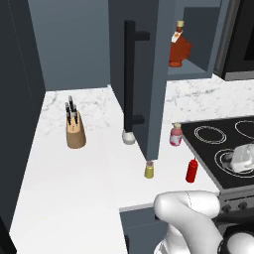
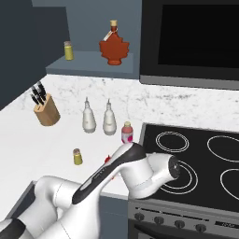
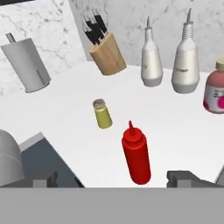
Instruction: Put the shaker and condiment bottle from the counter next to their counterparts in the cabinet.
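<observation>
Red condiment bottle [image 3: 136,158] stands upright on the white bench [image 3: 65,113], near its front edge, with the small yellow shaker [image 3: 103,114] just beside it and apart. The hand [image 3: 111,178] hovers low before the bottle, fingers spread and empty, probably lined up to grasp it first. Above, the open cabinet [image 2: 88,60] shelf carries their counterparts.
</observation>
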